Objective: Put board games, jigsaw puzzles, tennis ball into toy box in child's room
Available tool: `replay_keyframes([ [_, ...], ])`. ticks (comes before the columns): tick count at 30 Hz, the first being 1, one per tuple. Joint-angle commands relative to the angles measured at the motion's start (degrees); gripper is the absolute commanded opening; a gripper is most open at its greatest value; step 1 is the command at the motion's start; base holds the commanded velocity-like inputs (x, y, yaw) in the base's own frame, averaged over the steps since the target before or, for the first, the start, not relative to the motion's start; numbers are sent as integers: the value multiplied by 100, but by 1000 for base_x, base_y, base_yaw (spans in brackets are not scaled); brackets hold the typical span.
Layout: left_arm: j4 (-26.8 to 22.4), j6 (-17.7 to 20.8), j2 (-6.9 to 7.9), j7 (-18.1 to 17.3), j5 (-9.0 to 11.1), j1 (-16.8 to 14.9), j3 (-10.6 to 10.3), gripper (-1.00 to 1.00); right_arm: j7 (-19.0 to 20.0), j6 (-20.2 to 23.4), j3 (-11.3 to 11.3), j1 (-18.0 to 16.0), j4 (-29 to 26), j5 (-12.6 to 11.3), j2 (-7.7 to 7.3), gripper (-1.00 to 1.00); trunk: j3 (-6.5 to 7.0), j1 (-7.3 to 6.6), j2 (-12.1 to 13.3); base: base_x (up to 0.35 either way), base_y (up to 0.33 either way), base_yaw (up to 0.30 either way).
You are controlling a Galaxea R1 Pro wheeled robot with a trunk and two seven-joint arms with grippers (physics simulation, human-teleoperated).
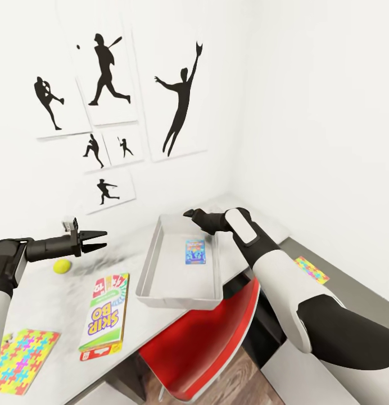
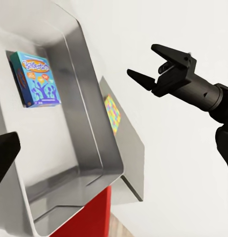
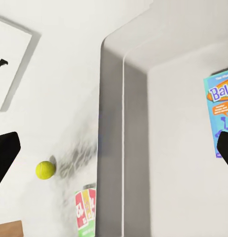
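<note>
The toy box [image 1: 179, 297] stands on the table [image 1: 51, 295] with a blue board game [image 1: 195, 251] lying flat inside it. My right gripper [image 1: 189, 214] hovers open over the box's far rim, holding nothing. My left gripper [image 1: 103, 238] is open and empty above the table, just beyond the tennis ball [image 1: 62, 266]. The SKIP-BO board game [image 1: 104, 316] lies near the table's front, with a jigsaw puzzle [image 1: 23, 360] at the front left corner. A second jigsaw puzzle [image 1: 311, 269] lies on a lower ledge at the right. The left wrist view shows the right gripper [image 2: 142, 60] spread open.
A red chair [image 1: 217, 337] is tucked under the table below the toy box. Black silhouette sports pictures [image 1: 110, 67] hang on the white wall behind. The room's corner closes in right behind the box.
</note>
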Motion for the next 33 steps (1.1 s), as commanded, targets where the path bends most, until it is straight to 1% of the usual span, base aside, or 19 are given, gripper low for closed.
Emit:
replay_keyframes([
  [1,-5,60,-2,-49,-61,-6,15,100,-57,3,8,-5,-6,-59,0,100,-2,4,-11,0,0,0],
  [18,-6,56,-3,-49,-61,-6,13,100,-57,3,16,-4,-6,-59,0,100,160,4,-11,-1,0,0],
  [33,-6,56,-3,-49,-61,-6,16,100,-57,3,17,-4,-6,-59,0,100,304,4,-11,-49,0,0],
])
